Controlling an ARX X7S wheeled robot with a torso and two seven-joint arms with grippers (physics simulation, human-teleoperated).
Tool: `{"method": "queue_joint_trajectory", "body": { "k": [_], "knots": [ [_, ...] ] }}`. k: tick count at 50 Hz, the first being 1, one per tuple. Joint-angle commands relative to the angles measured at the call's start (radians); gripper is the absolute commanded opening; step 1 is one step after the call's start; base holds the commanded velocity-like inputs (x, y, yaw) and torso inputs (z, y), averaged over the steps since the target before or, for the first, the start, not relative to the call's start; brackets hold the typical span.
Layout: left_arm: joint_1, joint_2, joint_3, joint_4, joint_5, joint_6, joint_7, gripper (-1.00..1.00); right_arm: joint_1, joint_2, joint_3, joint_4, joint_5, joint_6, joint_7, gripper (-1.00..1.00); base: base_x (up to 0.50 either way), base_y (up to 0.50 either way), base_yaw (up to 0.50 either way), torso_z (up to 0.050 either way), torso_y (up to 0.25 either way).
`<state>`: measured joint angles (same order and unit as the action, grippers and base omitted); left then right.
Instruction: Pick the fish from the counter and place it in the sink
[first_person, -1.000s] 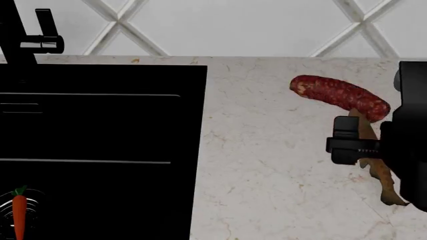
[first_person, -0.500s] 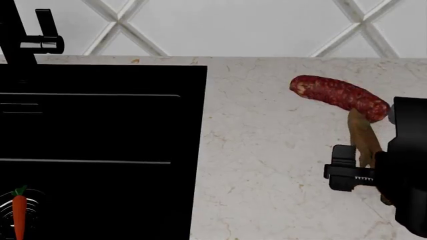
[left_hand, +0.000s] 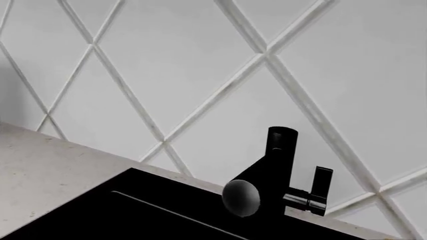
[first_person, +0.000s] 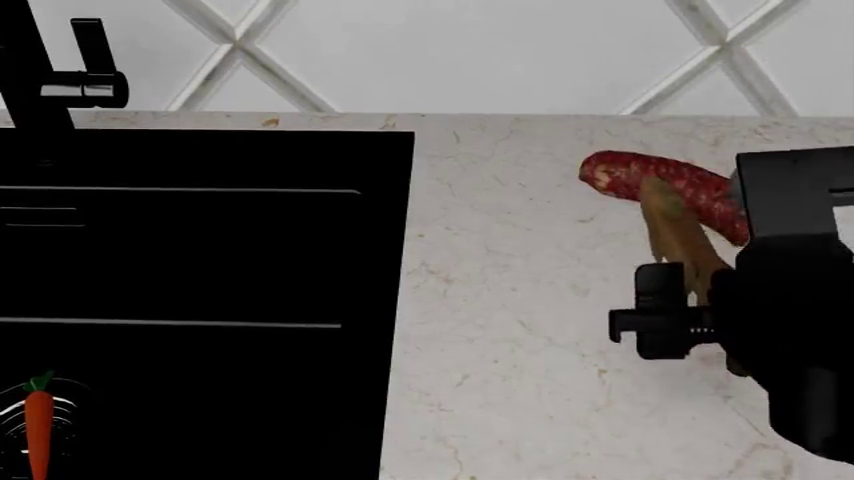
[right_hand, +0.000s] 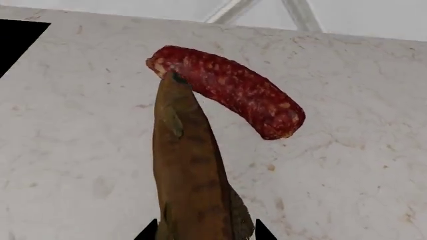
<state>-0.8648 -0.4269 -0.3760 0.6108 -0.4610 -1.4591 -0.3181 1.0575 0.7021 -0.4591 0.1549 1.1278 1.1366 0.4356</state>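
Note:
The tan-brown fish (right_hand: 190, 165) is held near its tail between my right gripper's (right_hand: 203, 234) two black fingertips. Its head points away from the gripper, in front of the left end of the red sausage (right_hand: 230, 90). In the head view the fish (first_person: 674, 235) slants over the white counter (first_person: 521, 380), with the right gripper (first_person: 697, 305) shut on its lower part; its tail is hidden behind the arm. The black sink (first_person: 200, 260) lies far to the left. My left gripper does not show in any view.
The sausage (first_person: 667, 185) lies on the counter right behind the fish. A small orange carrot (first_person: 39, 425) sits in the sink's near left corner. The black faucet (first_person: 54, 80) stands at the sink's back and also shows in the left wrist view (left_hand: 267, 180). A tiled wall backs the counter.
My right gripper dropped toward the fish's tail, then shifted left and up. The fish moved with it; its head now overlaps the sausage's left part instead of its right end.

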Motion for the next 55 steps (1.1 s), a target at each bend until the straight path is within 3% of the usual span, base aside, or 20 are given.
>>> {"method": "queue_joint_trajectory", "body": {
  "k": [1, 9, 20, 28, 41, 43, 48, 50, 55],
  "knots": [
    [-0.015, 0.014, -0.011, -0.007, 0.013, -0.012, -0.003, 1.00, 0.189, -0.043, -0.039, -0.129, 0.010, 0.124, -0.037, -1.00, 0.00, 0.00, 0.00, 0.000, 0.000],
    [-0.010, 0.018, -0.004, -0.018, 0.010, -0.001, -0.005, 1.00, 0.345, -0.164, -0.135, -0.116, -0.007, 0.167, -0.100, -1.00, 0.00, 0.00, 0.00, 0.000, 0.000],
    [-0.002, 0.019, -0.003, -0.026, 0.005, 0.013, -0.006, 1.00, 0.449, -0.359, -0.283, 0.088, -0.144, 0.005, -0.307, -1.00, 0.00, 0.00, 0.00, 0.000, 0.000],
    [0.015, 0.020, 0.006, -0.047, 0.007, 0.048, -0.001, 1.00, 0.485, -0.513, -0.376, 0.298, -0.236, -0.126, -0.445, -1.00, 0.00, 0.00, 0.00, 0.000, 0.000],
    [0.018, 0.017, -0.005, -0.038, -0.005, 0.045, 0.000, 1.00, 0.464, -0.684, -0.420, 0.455, -0.270, -0.267, -0.531, -1.00, 0.00, 0.00, 0.00, 0.000, 0.000],
    [0.019, 0.016, -0.006, -0.038, -0.006, 0.045, -0.001, 1.00, 0.469, -0.701, -0.487, 0.476, -0.249, -0.297, -0.536, -1.00, 0.00, 0.00, 0.00, 0.000, 0.000],
    [0.026, 0.012, -0.021, -0.027, -0.014, 0.036, 0.003, 1.00, 0.557, -0.702, -0.903, 0.521, 0.061, -0.474, -0.469, -1.00, 0.00, 0.00, 0.00, 0.000, 0.000],
    [0.026, 0.011, -0.022, -0.030, -0.015, 0.040, 0.003, 1.00, 0.581, -0.702, -1.011, 0.526, 0.146, -0.524, -0.458, -1.00, 0.00, 0.00, 0.00, 0.000, 0.000],
    [0.023, 0.012, -0.001, -0.036, -0.017, 0.049, 0.003, 1.00, 0.587, -0.702, -1.098, 0.507, 0.196, -0.552, -0.457, -1.00, 0.00, 0.00, 0.00, 0.000, 0.000]
  ]
}}
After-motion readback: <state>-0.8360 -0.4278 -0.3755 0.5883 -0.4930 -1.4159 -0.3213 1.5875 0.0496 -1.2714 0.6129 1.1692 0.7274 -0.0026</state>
